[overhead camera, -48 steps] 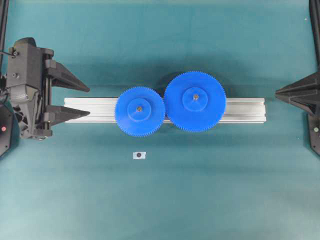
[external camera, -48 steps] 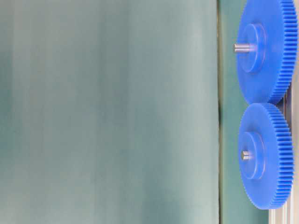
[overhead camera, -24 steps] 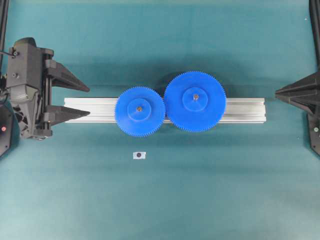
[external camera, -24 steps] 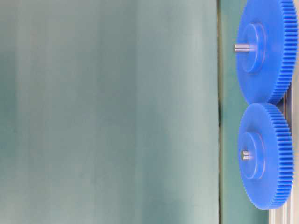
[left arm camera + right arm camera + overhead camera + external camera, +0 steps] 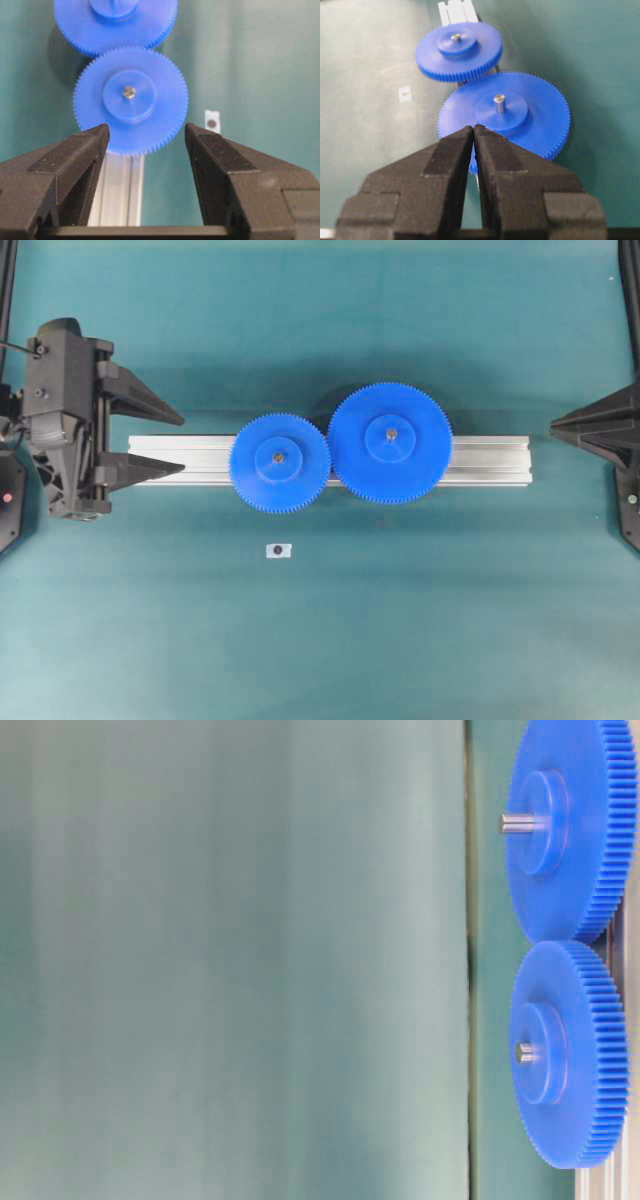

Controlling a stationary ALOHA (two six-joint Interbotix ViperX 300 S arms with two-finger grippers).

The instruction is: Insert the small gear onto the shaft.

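Small gear (image 5: pixel 279 462): seated on the shaft (image 5: pixel 129 92), meshed with the large gear (image 5: pixel 390 443) on the rail (image 5: pixel 490 460), mid-bench.
Progress: insertion appears complete; both grippers already withdrawn.
Left end effector (image 5: pixel 182 444): jaws apart, empty, beside rail's left end.
Right end effector (image 5: pixel 473 131): closed, empty.
Hidden: shaft base; small tag (image 5: pixel 278 551) marking illegible.

L gripper (image 5: pixel 182 443) is sitting at the left edge of the overhead view w/ jaws spread wide, fingers (image 5: pixel 75 160) pointing toward centre, nothing btwn them. R gripper (image 5: pixel 553 426) is resting at the far right edge, mostly out of frame, its fingertips (image 5: pixel 470 135) pressing together, closed on nothing.
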